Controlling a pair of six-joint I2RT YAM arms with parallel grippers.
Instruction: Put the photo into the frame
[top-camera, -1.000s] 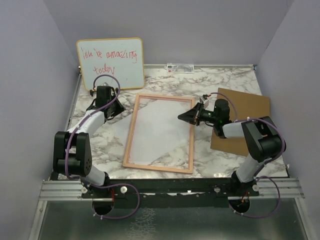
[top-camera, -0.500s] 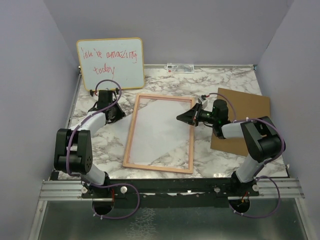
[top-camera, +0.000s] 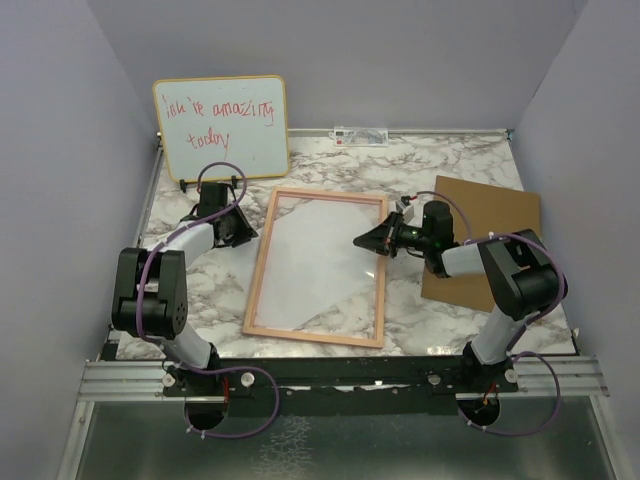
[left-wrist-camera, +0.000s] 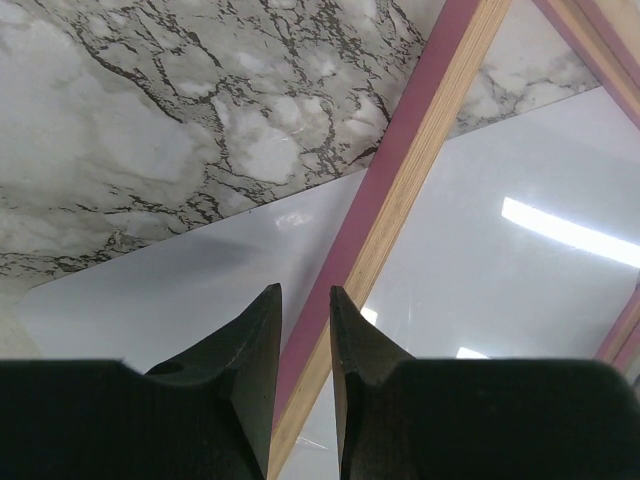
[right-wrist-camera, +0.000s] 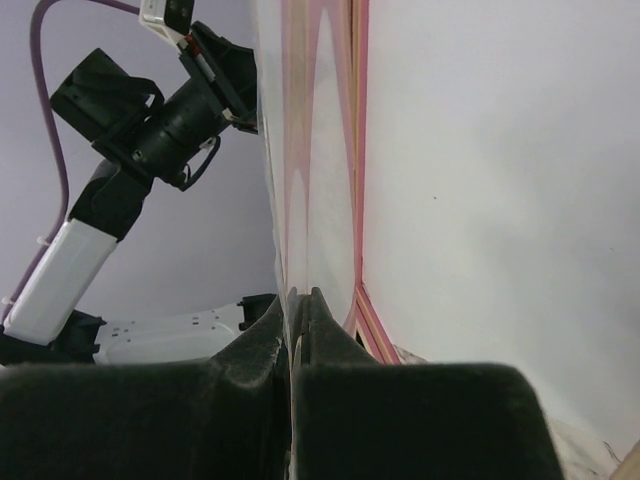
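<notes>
Where its fingertips meet, the right gripper (right-wrist-camera: 300, 298) is pressed together on a thin pale edge, judged to be that of the frame's clear cover sheet, just inside the right rail of the frame (top-camera: 262, 265) at the centre of the overhead view. Left gripper (left-wrist-camera: 305, 300): fingers narrowly parted, just above the frame's left rail near its upper-left corner. Photo: white reverse up, mostly within the border, one corner showing outside the left rail on the marble table (top-camera: 330, 160), apparently passing beneath that rail. Backing board (top-camera: 492, 212): brown, separate, at the right of the overhead view, partly under the right arm. Whiteboard (top-camera: 220, 125): propped at upper left, uninvolved. Progress, as judged: frame open, photo at the frame but skewed; squaring the sheet inside the border and refitting the board are left.
</notes>
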